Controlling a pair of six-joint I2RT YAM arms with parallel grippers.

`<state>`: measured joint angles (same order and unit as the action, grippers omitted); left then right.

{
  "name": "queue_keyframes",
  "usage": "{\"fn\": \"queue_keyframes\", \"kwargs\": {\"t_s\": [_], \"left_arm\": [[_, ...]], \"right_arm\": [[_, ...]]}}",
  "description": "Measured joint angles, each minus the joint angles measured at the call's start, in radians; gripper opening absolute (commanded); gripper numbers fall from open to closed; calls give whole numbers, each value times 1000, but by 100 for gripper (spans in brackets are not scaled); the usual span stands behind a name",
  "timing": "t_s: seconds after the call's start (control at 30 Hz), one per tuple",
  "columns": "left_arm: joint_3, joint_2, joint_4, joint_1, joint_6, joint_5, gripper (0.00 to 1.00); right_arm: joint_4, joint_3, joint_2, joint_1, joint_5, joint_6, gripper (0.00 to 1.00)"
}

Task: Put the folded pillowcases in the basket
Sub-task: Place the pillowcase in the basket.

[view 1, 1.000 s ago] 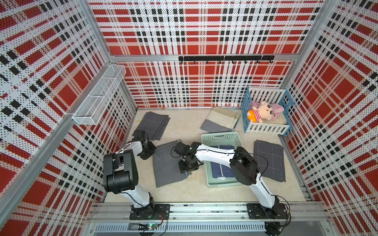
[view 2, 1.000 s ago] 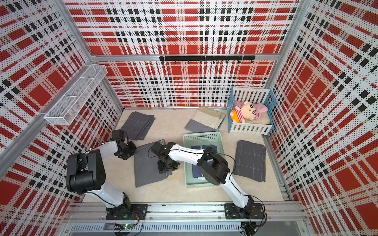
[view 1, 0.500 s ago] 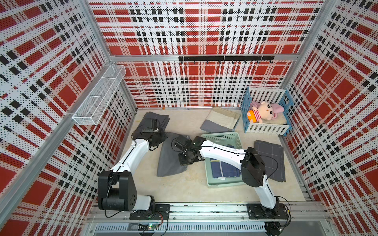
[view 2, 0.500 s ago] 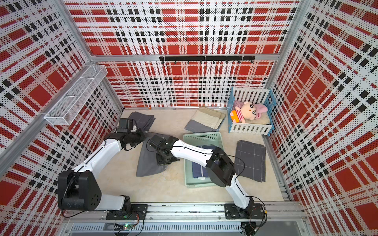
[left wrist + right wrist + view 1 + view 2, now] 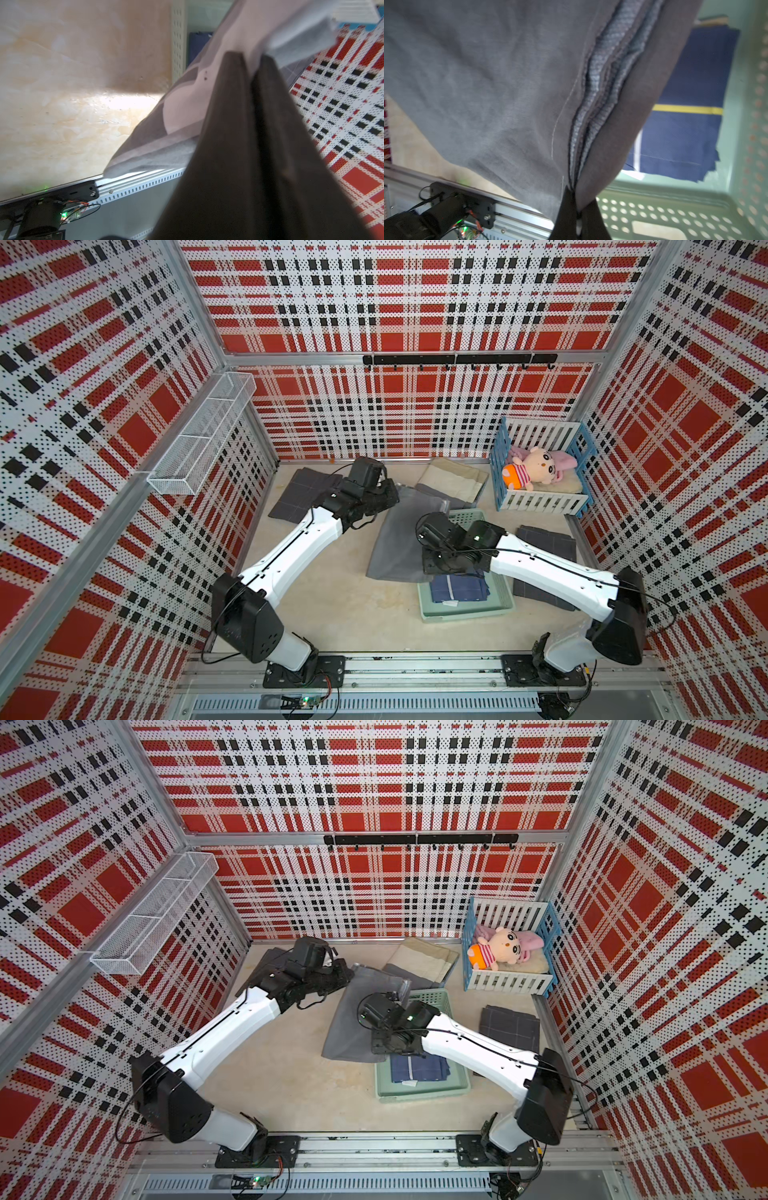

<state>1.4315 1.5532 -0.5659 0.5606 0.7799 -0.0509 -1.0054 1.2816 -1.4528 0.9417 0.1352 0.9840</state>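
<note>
The grey folded pillowcase (image 5: 399,539) (image 5: 353,1019) hangs slanted above the floor, held at two ends. My left gripper (image 5: 392,493) (image 5: 347,973) is shut on its far end; the left wrist view shows the dark fingers (image 5: 230,68) pinching grey cloth (image 5: 182,108). Shut on its near corner, my right gripper (image 5: 427,567) (image 5: 376,1048) sits over the left rim of the mint-green basket (image 5: 465,610) (image 5: 419,1092). In the right wrist view the gripper (image 5: 574,195) clamps the layered pillowcase (image 5: 488,83) beside the basket wall (image 5: 654,214). A navy cloth (image 5: 459,587) (image 5: 685,83) lies inside the basket.
A blue-and-white toy crib (image 5: 540,504) with a plush doll (image 5: 536,466) stands at the back right. A beige folded cloth (image 5: 453,481) lies behind the basket. Dark checked cloths lie at the back left (image 5: 299,493) and the right (image 5: 548,543). A wire shelf basket (image 5: 203,439) hangs on the left wall.
The right gripper has shut on the pillowcase. Both arms have lifted it off the floor and carried it right, so its near corner now hangs at the basket's left rim.
</note>
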Motion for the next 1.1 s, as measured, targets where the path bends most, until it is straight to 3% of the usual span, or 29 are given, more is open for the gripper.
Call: {"fn": "queue_keyframes", "kwargs": {"t_s": [0.17,0.37,0.93,0.97,1.0,1.03,1.1], "left_arm": [[17,129,11,105,39,7,0],[17,224,18,141,68,4,0],[33,338,43,146,87,3,0],[33,339,43,146,87,4,0],[33,340,44,145,87,3,1],[33,341,45,143,86,3,14],[32,341,48,139,81,3,23]], "right_arm": [[-26,-195,169,-84,-1,60,0],[-47,-290,259,-159,2,92,0],[7,-378,223,-318,1,43,0],[12,-378,214,-325,0,35,6],[17,-379,204,-331,-2,27,32],[19,-379,193,-336,-3,22,45],[16,-379,172,-343,-1,5,58]]}}
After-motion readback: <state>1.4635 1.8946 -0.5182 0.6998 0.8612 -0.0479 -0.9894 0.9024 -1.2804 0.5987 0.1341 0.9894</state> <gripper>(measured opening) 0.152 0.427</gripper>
